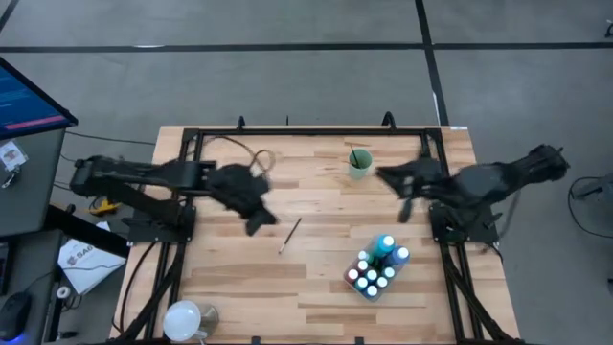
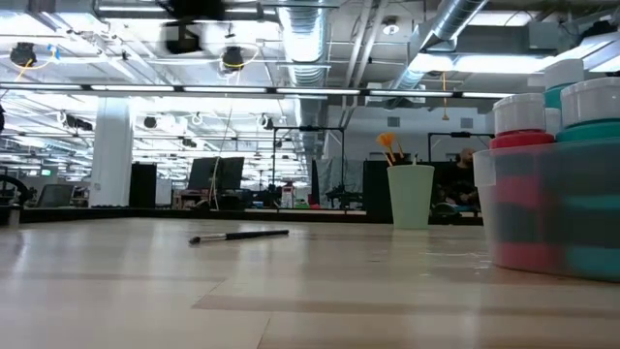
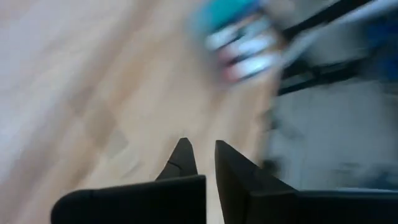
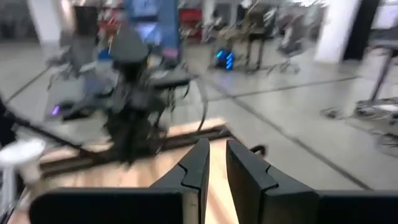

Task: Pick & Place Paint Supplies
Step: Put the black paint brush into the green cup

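A thin dark-handled paintbrush [image 1: 290,235] [image 2: 237,235] lies flat on the wooden table near its middle. A clear plastic tub [image 1: 356,284] [image 2: 542,218] at the near right holds several small teal, blue and red paint bottles [image 1: 378,264] with white caps. A pale green cup [image 1: 359,164] [image 2: 411,195] stands at the far middle with brushes sticking up out of it. My left gripper [image 1: 259,225] [image 3: 202,155] hovers left of the loose brush, shut, with nothing between its fingers. My right gripper [image 1: 381,173] [image 4: 216,152] hangs beside the cup, pointing level toward the left, nearly shut and empty.
A black rail frame [image 1: 287,130] borders the table's far and side edges. A loose cable [image 1: 239,146] curls at the far left. A white round object [image 1: 182,317] sits at the near left corner. Bare wood lies between the brush and the tub.
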You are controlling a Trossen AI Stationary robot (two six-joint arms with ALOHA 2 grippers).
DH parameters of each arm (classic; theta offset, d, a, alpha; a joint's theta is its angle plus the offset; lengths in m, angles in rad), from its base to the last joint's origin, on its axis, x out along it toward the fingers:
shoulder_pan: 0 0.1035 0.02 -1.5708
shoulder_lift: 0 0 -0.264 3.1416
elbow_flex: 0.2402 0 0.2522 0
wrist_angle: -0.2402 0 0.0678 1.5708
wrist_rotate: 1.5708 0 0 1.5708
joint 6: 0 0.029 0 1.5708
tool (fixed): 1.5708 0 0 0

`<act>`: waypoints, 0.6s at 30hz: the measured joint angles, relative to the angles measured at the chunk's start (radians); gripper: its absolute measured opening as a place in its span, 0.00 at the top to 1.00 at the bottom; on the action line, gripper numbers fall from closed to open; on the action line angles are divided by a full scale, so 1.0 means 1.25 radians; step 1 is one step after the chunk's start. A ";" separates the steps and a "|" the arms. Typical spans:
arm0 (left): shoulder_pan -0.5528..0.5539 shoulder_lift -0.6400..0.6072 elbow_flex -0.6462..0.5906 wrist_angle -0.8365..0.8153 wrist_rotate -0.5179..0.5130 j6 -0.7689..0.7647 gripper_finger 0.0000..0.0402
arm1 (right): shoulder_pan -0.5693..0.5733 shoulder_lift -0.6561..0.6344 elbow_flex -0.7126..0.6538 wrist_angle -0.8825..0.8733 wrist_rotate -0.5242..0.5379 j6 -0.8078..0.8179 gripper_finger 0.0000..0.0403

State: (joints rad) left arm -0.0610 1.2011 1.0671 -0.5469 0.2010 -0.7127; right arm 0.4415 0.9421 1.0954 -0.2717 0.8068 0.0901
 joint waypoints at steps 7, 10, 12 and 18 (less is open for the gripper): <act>-0.123 -0.082 -0.037 -0.309 -0.189 -0.124 1.00 | -0.159 0.193 0.071 -0.004 -0.300 0.036 0.88; -0.163 -0.054 -0.111 -0.291 -0.241 -0.172 1.00 | -0.201 0.287 0.115 -0.012 -0.404 0.044 0.88; -0.172 -0.027 -0.168 -0.251 -0.255 -0.181 1.00 | -0.218 0.336 0.149 -0.011 -0.456 0.054 0.88; -0.169 0.042 -0.320 0.037 -0.266 -0.195 1.00 | -0.238 0.461 0.230 -0.011 -0.562 0.054 0.88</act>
State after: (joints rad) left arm -0.2726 1.2541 0.6677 -0.5012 -0.1318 -0.9560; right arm 0.1442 1.5186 1.3833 -0.2853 0.1048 0.1581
